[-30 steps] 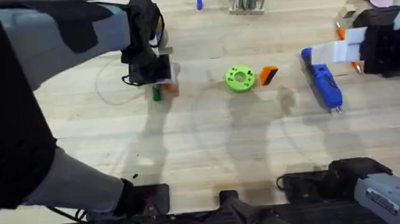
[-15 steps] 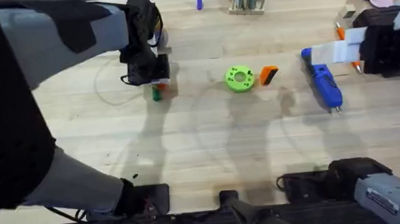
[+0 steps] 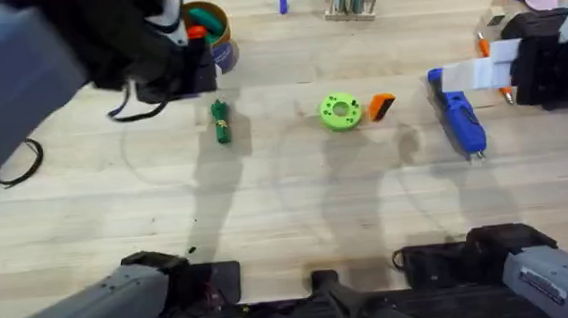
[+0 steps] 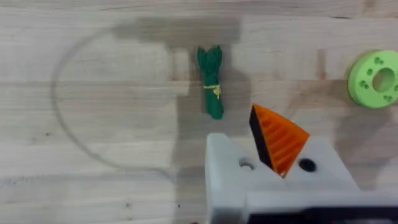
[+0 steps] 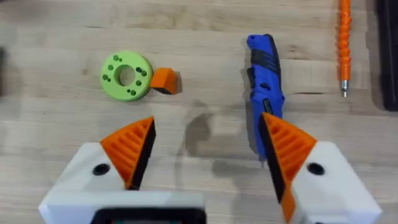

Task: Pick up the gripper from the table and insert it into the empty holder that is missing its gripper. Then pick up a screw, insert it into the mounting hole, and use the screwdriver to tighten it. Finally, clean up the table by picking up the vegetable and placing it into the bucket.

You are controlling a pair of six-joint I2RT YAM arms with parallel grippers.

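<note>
Left pincer lacking one pad, state unclear. Right pincer released, empty. Risk: one-padded grasp slipping off loose gripper.

Vegetable left of disc; screwdriver far right.

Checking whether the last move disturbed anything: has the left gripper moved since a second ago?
Yes. In the overhead view the left gripper has moved left, off the vegetable and further from the green disc.
</note>
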